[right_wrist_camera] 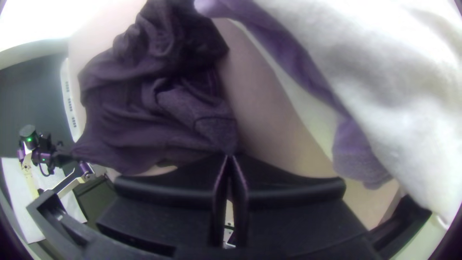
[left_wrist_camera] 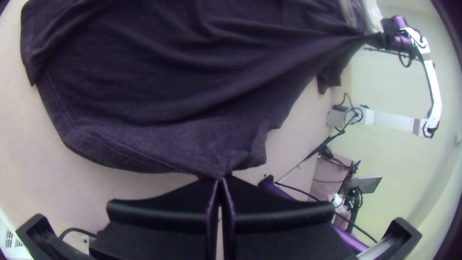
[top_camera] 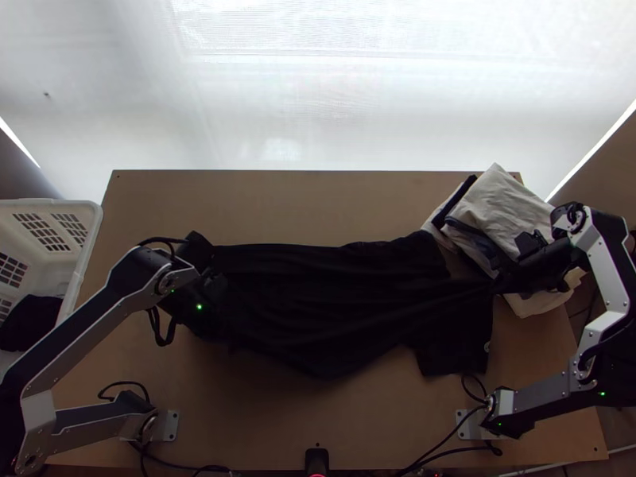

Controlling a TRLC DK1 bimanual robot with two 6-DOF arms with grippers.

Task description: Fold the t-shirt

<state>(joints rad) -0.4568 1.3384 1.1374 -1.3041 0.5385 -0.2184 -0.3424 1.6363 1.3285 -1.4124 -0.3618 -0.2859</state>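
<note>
The white basket (top_camera: 87, 253) held dark cloth (top_camera: 30, 322). The black t-shirt's (top_camera: 342, 302) long axis ran left to right, your left claw (top_camera: 213, 280) and right claw (top_camera: 501, 283) each closed on its fabric.

For you, the worktop (top_camera: 302, 207) looks approx. like wood, smooth, matt. T-shirt (top_camera: 334, 294) is dark cloth, matt, w/ wrinkles. Pale cloth (top_camera: 501, 207) is also matt. You see basket (top_camera: 87, 242) of smooth white plastic. Arm links (top_camera: 83, 420) look like satin metal; your L claw (top_camera: 213, 280) & R claw (top_camera: 498, 285) like matt black plastic.
</note>
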